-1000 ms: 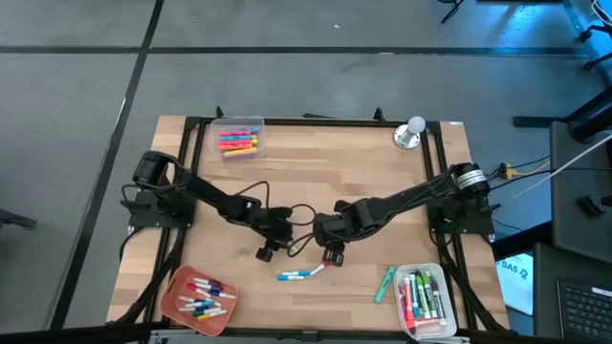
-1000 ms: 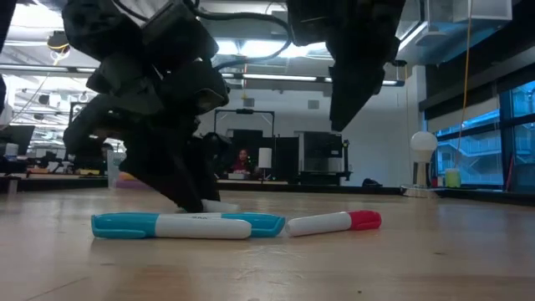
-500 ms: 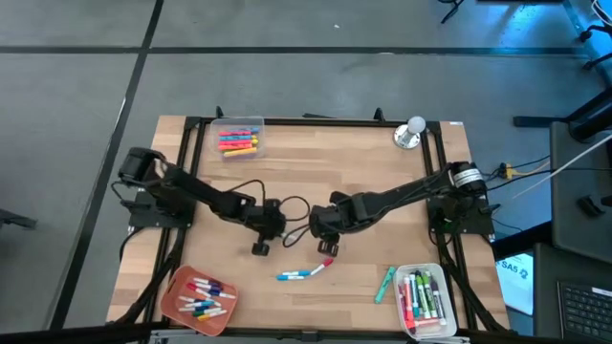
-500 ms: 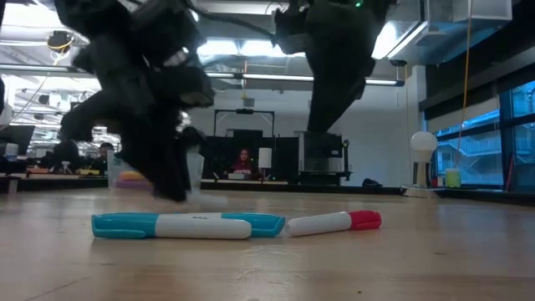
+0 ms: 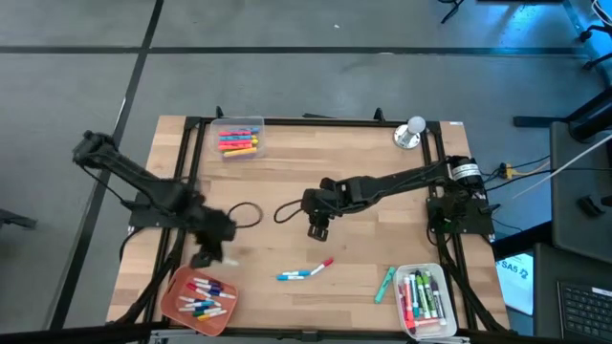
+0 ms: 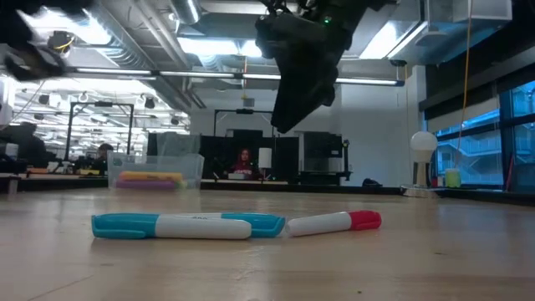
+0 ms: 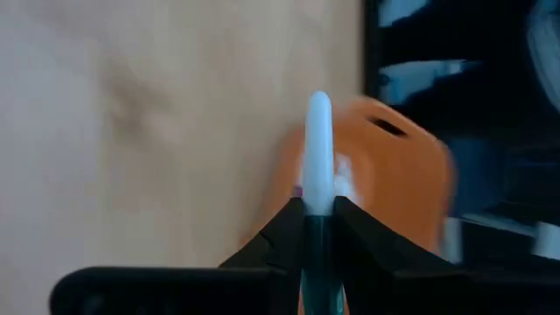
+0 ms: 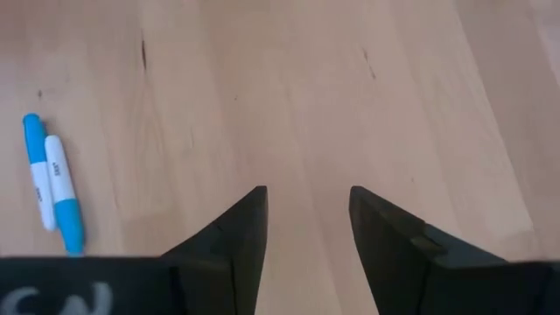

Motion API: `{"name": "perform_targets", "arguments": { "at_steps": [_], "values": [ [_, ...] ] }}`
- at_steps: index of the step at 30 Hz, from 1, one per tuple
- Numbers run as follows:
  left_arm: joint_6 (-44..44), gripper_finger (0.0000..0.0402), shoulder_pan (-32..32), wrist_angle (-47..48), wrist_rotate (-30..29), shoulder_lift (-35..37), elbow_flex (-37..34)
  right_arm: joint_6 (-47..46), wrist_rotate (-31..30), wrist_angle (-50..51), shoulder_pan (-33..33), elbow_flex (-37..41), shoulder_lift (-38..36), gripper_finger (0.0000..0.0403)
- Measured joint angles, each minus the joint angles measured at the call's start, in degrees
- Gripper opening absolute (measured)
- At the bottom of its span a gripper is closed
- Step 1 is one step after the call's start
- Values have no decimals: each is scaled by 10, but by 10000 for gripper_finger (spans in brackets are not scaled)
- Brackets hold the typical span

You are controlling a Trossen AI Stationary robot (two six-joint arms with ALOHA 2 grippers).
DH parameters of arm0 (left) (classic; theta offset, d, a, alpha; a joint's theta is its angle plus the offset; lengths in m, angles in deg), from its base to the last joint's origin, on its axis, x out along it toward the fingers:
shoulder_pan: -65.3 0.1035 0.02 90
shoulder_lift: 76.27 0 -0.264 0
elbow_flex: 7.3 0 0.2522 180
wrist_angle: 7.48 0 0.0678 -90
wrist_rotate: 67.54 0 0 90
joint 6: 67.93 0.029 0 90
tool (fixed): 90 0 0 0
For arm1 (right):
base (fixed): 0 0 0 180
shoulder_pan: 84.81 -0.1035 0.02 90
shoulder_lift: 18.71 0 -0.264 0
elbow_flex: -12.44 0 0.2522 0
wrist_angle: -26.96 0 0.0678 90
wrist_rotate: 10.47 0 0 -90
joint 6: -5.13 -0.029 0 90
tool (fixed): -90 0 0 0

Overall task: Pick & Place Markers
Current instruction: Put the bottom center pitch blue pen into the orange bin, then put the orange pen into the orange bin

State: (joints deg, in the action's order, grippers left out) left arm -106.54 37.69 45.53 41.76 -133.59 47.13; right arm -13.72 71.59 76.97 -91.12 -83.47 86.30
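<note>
Nearest the front edge of the table, the left gripper is hovering just above the orange tray, its fingers clamped on a white-barrelled marker. In the left wrist view the marker's long axis is running straight out between the two fingers, its rounded pale tip pointing forward over the tray's rim. To do the drop well, the arm should probably carry the tip fully past the rim and lower it before the fingers part, so the marker is lying flat among the markers already in the tray rather than bouncing out.

A little farther in, a side-by-side pair of blue-and-white markers and a red-capped marker are lying on the bare wood, nearly end to end. In the low view they are forming one line across the picture, the red cap pointing away from the blue ones. A green marker is lying just beside the clear tray at the right corner.

Farther still, the right gripper is hanging over mid-table with its fingers apart, holding nothing. At the back edge a clear box is holding more markers.
</note>
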Motion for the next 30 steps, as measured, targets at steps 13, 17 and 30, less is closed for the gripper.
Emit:
{"name": "perform_targets", "arguments": {
  "at_steps": [13, 17, 30],
  "values": [
    [-251, 64, -197, -122, 13, -62, -30, -12, 1, 0, 2, 0, 0, 162],
    [-281, 80, -212, -152, 13, -97, -29, -17, 15, 0, 0, 0, 0, 162],
    [-212, 151, -155, -163, -11, -131, -30, -146, 109, 189, -39, -27, -1, 162]
  ]
}}
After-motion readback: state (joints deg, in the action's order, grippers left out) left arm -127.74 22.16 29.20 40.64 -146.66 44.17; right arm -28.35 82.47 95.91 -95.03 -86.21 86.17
